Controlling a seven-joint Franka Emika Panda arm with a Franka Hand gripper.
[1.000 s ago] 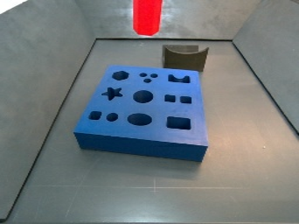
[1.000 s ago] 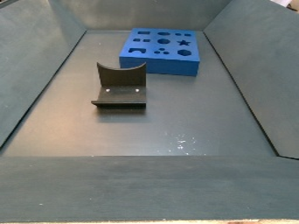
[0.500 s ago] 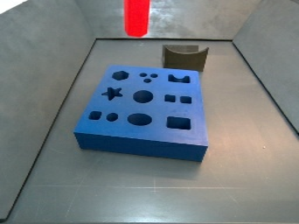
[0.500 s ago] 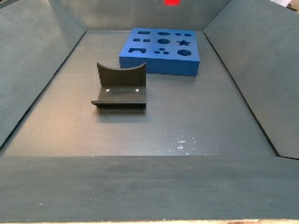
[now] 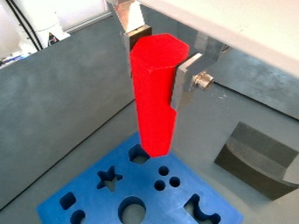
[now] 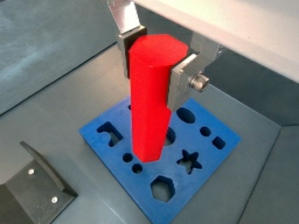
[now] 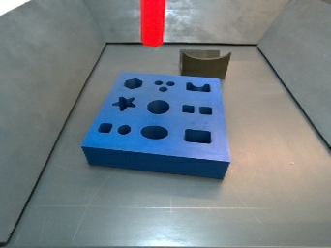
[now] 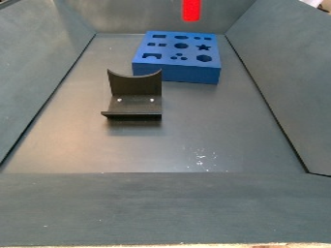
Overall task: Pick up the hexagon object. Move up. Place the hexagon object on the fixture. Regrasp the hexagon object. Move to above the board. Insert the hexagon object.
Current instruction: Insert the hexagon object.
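The gripper (image 5: 160,61) (image 6: 156,66) is shut on the upper part of the hexagon object (image 5: 155,96) (image 6: 152,101), a bright red prism hanging upright. In both wrist views its lower end hangs over the blue board (image 5: 100,203) (image 6: 197,178), clear of the surface and hiding part of the holes. In both side views only the red hexagon object (image 7: 154,21) (image 8: 192,10) reaches in from above, over the board (image 7: 155,162) (image 8: 181,74); the gripper itself is out of frame there. The dark fixture (image 7: 204,62) (image 8: 132,95) (image 5: 260,157) (image 6: 41,192) stands off the board with nothing on it.
Grey sloping walls (image 7: 65,107) (image 8: 278,87) enclose the floor on all sides. The board carries star, round, square and hexagonal holes. A hexagonal hole (image 6: 162,186) lies close to the peg's lower end in a wrist view.
The red hexagon object has shifted left and a little lower in a side view, and it has come into frame over the board in a side view. Board and fixture have not moved.
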